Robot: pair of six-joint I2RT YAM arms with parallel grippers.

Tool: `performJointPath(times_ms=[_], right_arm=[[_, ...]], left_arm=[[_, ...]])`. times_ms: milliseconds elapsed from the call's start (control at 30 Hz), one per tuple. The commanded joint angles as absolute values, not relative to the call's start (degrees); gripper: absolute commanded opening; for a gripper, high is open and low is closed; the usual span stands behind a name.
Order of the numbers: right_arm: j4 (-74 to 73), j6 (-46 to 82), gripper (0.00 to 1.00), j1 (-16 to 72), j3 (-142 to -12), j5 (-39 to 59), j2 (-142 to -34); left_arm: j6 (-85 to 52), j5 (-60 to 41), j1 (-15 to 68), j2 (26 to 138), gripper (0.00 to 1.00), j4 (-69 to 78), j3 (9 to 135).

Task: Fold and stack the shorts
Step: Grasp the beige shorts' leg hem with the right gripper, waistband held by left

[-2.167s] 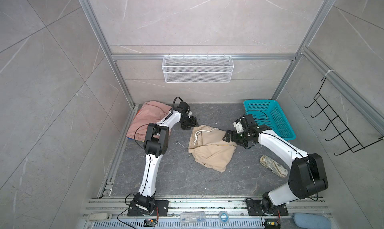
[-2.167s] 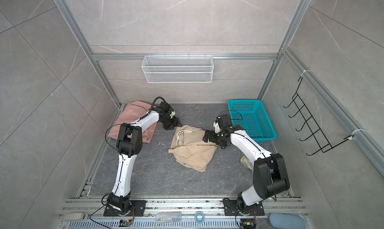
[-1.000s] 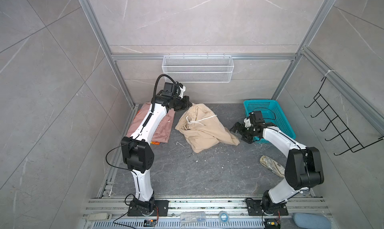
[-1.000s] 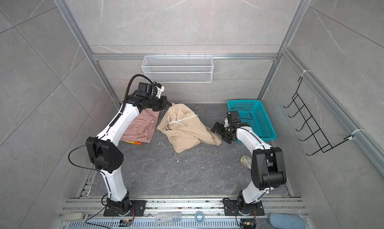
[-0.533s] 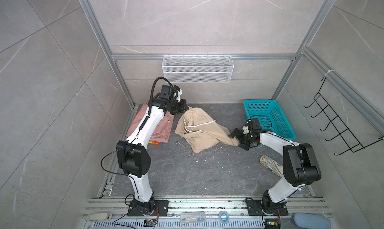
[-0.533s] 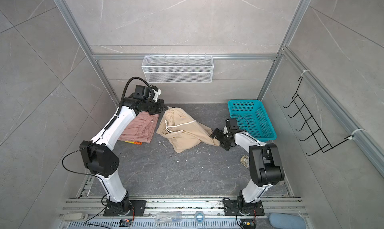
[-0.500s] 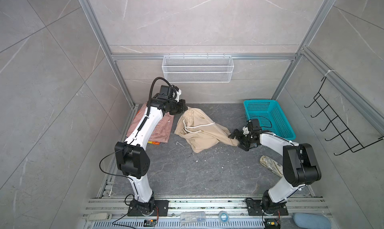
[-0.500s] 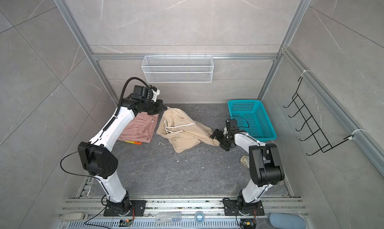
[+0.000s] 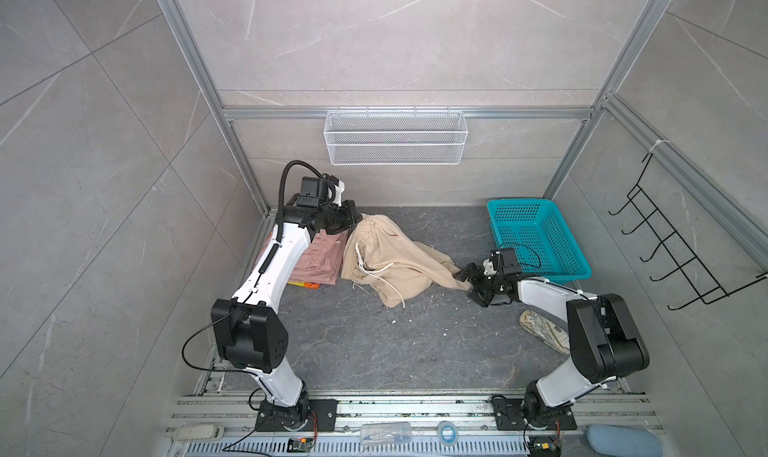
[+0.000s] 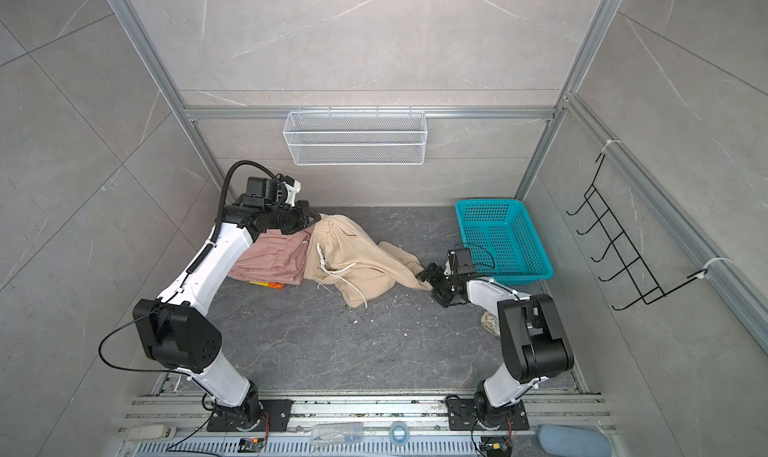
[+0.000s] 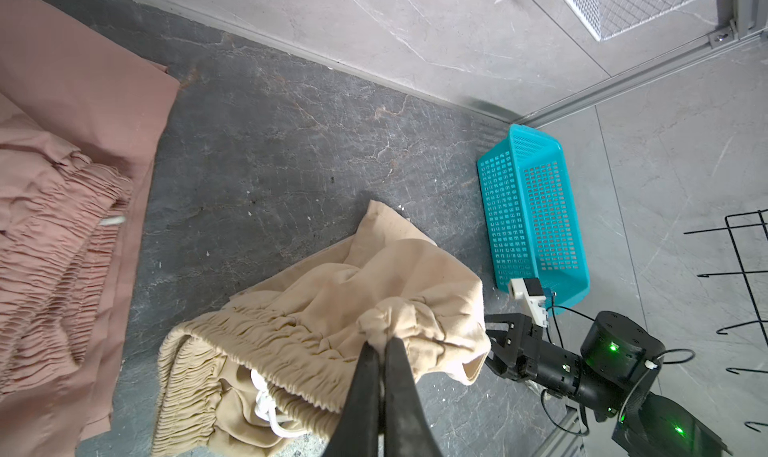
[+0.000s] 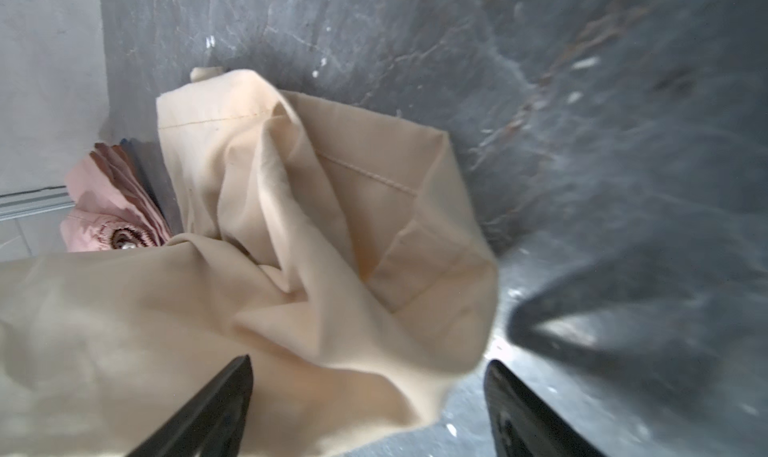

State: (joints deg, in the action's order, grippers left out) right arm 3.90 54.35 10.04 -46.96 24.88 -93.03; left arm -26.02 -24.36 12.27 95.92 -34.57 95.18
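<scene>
Your left fingers point(image 11: 401, 392) pinch shut on the gathered waistband of the crumpled beige drawstring shorts point(image 9: 399, 264), just beside the folded dusty pink shorts point(image 9: 322, 257) on the dark grey desk point(image 9: 374, 342), likely anchoring it while your right fingers point(image 12: 224, 401), spread wide, straddle the leg hem to stretch it.

The near half of the worktop point(image 9: 353, 342) lies bare and gives open passage. The beige shorts point(image 9: 399, 264) sprawl across the far middle. The teal basket point(image 9: 536, 234) blocks the far right corner, the pink shorts point(image 9: 320, 259) the far left.
</scene>
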Motion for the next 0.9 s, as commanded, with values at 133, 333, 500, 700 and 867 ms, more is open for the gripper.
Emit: performJointPath(times_ms=[133,333,500,700,867], right_arm=[[-3.5,60.9,0.45,13.8,-47.2,23.0,-96.6],[9.5,53.1,0.04,12.5,-58.0,16.5,-92.0],[24.1,43.2,0.02,8.9,-77.0,9.4,-87.9],[29.7,38.0,0.03,11.2,-80.6,9.5,-87.9],[24.6,40.1,0.07,17.0,-68.8,9.3,-90.0]], left_arm=[[-28.2,-25.4,10.1,90.2,0.00,-31.6,94.1],[-35.1,-30.5,5.8,89.0,0.00,-25.3,91.3],[-43.5,-36.8,1.5,90.1,0.00,-17.6,91.7],[-47.5,-36.2,-3.4,88.2,0.00,-13.2,86.4],[-48.2,-34.7,-5.6,85.6,0.00,-9.6,72.3]])
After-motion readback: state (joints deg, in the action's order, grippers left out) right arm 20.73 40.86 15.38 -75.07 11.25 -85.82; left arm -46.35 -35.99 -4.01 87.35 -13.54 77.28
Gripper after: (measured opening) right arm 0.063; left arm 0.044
